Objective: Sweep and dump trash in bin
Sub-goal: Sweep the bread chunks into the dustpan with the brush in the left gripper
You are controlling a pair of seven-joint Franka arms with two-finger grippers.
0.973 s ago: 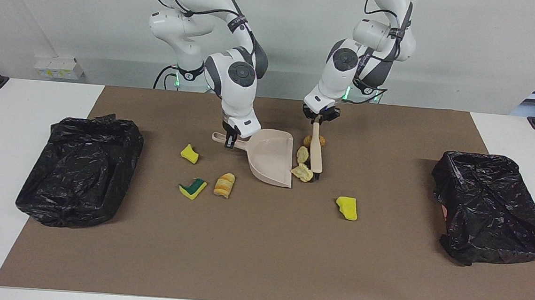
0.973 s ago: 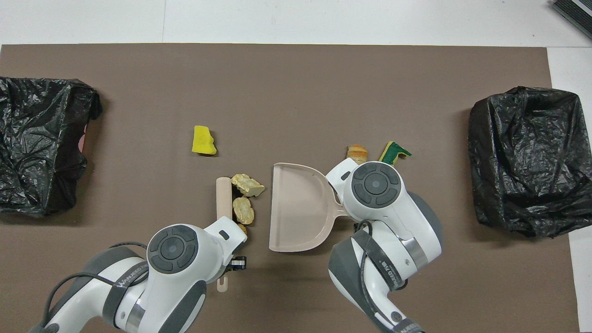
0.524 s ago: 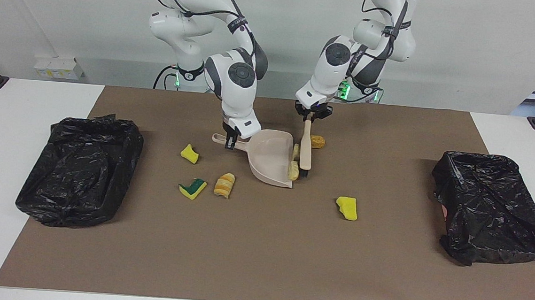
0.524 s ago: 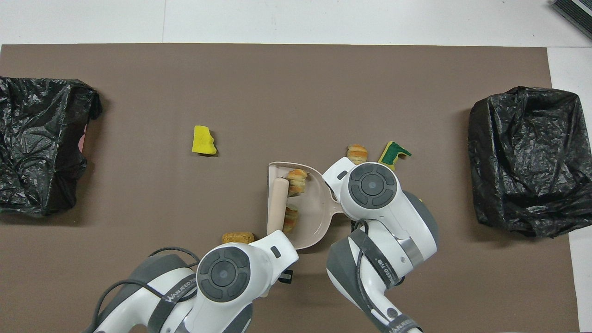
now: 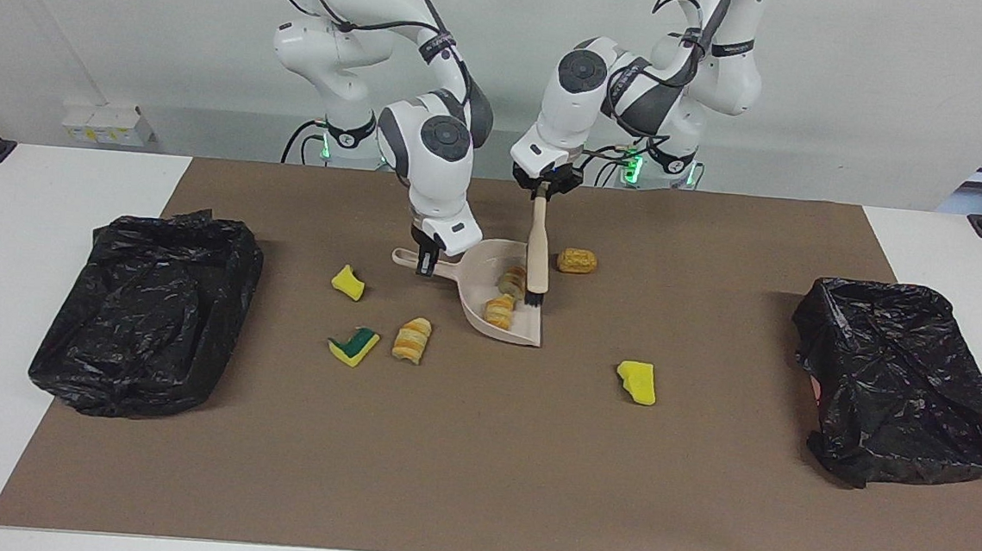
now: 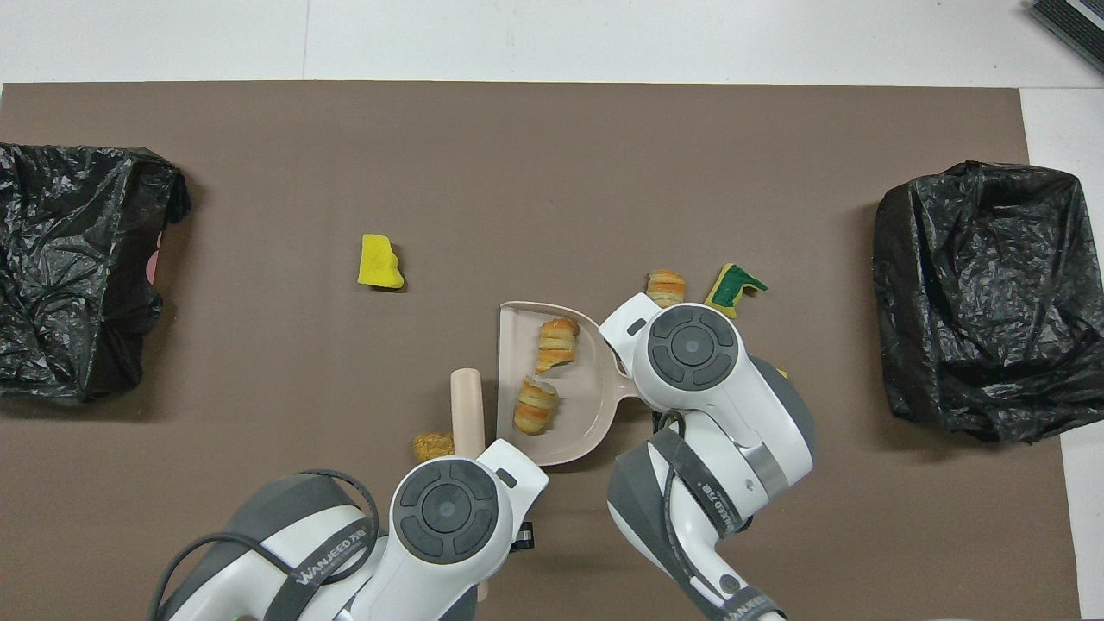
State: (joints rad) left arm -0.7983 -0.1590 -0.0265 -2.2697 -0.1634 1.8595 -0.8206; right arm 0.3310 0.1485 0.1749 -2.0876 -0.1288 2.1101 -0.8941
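**Two rolls in dustpan, brush lifted at its mouth**

Right claw [image 5: 425, 264] clamps the dustpan [image 5: 502, 298] handle; pan sits mid-surface on the brown mat [image 5: 478, 465], tilted w/ its open edge toward the left arm's end. Right arm comes down steeply, wrist bent over the handle.

Left claw [image 5: 542, 194] is closed on the top of the brush [image 5: 537, 253], which is held nearly level, bristles at the pan's open edge. Left arm reaches across toward centre, elbow high, wrist pointing down.

Trash: two striped rolls [image 6: 547, 373] lie inside the pan. A tan chunk [image 5: 577, 261] lies on the mat just beside the brush, toward the left arm's end. A yellow sponge bit [image 5: 637, 382] sits farther from the robots. Toward the right arm's end: small yellow bit [image 5: 348, 282], green-yellow sponge [image 5: 353, 345], striped roll [image 5: 411, 340].

Black-lined bins [image 5: 147, 312] [image 5: 907, 382] at each end of the mat.
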